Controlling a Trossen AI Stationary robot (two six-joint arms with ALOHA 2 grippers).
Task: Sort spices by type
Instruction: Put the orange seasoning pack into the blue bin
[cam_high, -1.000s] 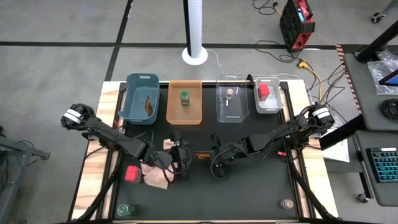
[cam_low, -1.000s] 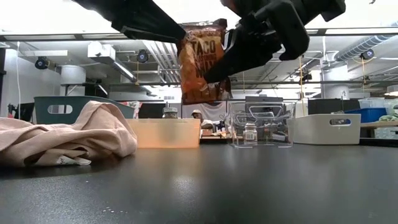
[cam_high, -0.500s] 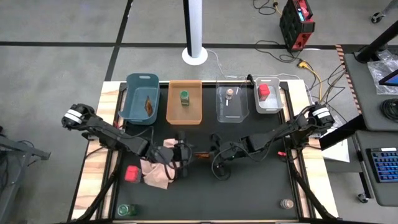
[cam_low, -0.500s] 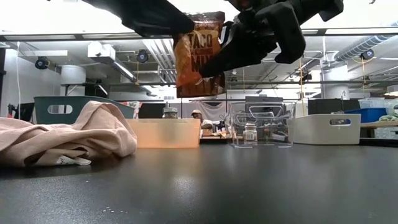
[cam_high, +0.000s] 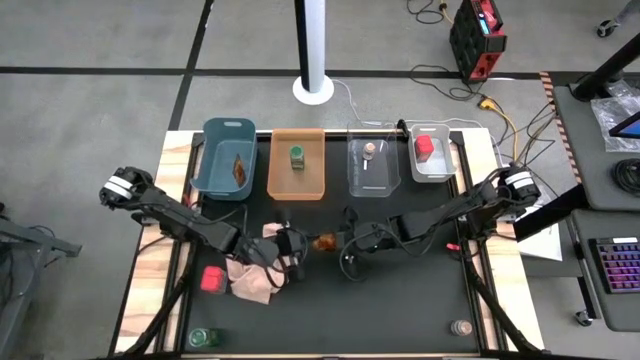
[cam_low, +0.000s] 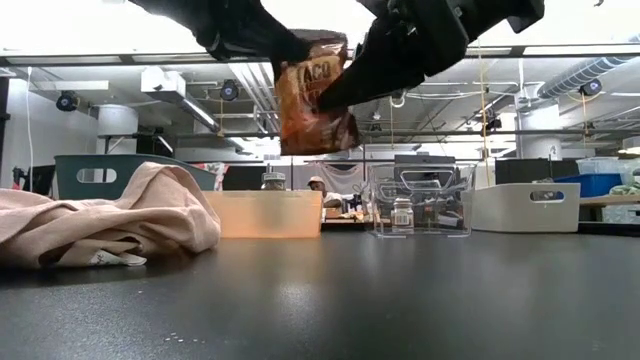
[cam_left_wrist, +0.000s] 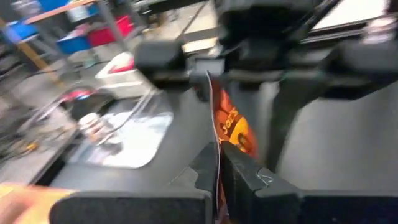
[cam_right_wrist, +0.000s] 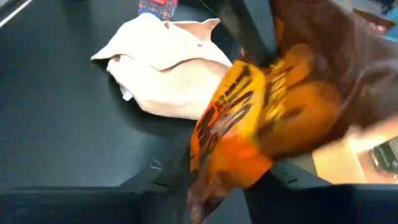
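A black mat covers my table, with four bins along its far edge: blue, orange, clear and white. A pink cloth lies bunched near the mat's middle, and beyond the table the room shows ceiling ducts and shelves. The packet hangs in the air above the mat, between my two grippers. My left gripper is clamped tight on its edge; my right gripper is against its other side, and I cannot tell how its jaws stand.
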